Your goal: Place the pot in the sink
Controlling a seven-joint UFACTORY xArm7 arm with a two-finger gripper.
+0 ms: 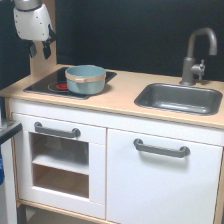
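The pot (85, 79), blue-grey with a tan rim band, stands upright on the black hob (45, 83) at the exterior view's left. The sink (179, 98), a dark grey basin, is set into the wooden counter at the right and holds nothing. My gripper (40, 50) hangs in the top left corner, above and to the left of the pot and well clear of it. Its two dark fingers point down with a small gap between them and nothing held.
A grey faucet (196, 55) rises behind the sink. A wooden side panel (40, 65) stands behind the gripper. White cabinet doors with grey handles (161, 148) run below the counter (120, 90).
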